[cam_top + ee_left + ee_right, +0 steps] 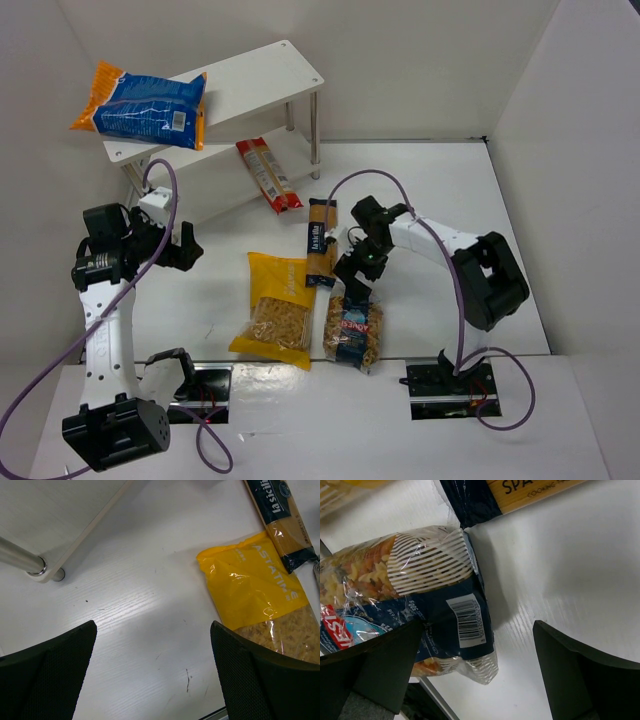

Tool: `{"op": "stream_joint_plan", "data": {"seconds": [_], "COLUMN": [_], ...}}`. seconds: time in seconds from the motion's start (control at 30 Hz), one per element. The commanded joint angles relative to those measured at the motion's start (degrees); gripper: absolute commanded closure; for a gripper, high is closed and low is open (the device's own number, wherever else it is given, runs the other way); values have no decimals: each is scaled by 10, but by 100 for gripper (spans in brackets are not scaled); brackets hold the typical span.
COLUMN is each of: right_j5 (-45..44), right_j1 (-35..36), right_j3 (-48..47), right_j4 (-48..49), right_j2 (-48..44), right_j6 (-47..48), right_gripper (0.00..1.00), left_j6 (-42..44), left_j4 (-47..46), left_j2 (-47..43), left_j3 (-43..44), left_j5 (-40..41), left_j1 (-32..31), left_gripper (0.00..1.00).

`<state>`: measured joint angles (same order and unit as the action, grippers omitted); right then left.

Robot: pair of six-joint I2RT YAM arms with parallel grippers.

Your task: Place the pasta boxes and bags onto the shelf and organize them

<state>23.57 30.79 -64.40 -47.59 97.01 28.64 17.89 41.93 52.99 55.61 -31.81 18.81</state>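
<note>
- White table (500, 250), white walls; shelf (290, 70) at far-left corner holds orange-blue bag (145, 105) on top, red packet (268, 175) below.
- Box (321, 240), yellow bag (275, 310), clear bag (355, 333) lie mid-table.
- Left gripper (186, 244) spread above table; right gripper (353, 280) spread above clear bag.

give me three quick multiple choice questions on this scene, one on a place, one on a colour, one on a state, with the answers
1. Where is the big orange-blue bag?
A. on the top board of the shelf
B. on the table
C. in a pincer

2. What colour is the windowed bag?
A. green
B. yellow
C. white

3. How is the right pincer?
A. shut on a box
B. shut, empty
C. open

Answers:
1 A, it lies on the shelf's upper board, at the left end.
2 B, yellow film above its clear window.
3 C, its fingers stand wide apart over the clear bag, holding nothing.
</note>
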Motion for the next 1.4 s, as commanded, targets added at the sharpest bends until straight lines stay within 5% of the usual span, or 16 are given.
{"op": "stream_joint_plan", "data": {"seconds": [0.0,0.17,0.23,0.33,0.73,1.1,1.37], "right_j5": [23,35,41,34,-23,158,252], "right_j1": [4,15,21,26,26,-30,-49], "right_j3": [-19,-19,-19,-19,-182,-239,-246], "right_j4": [-41,-60,-65,-65,-27,58,81], "right_j2": [28,55,63,86,-1,-21,-4], "right_j6": [45,73,79,71,-28,-78,-92], "right_gripper": [0,0,11,100,100,100,100], "left_j6": [8,8,8,8,8,26,51], "left_j4": [-12,-12,-12,-12,-12,-12,-7], "left_j2": [-5,-5,-5,0,0,-10,72], "left_j3": [2,2,2,2,2,2,20], "left_j5": [-15,-15,-15,-15,-15,-53,-104], "left_j1": [-2,-2,-2,-2,-2,-34,-162], "left_gripper": [0,0,0,0,0,0,0]}}
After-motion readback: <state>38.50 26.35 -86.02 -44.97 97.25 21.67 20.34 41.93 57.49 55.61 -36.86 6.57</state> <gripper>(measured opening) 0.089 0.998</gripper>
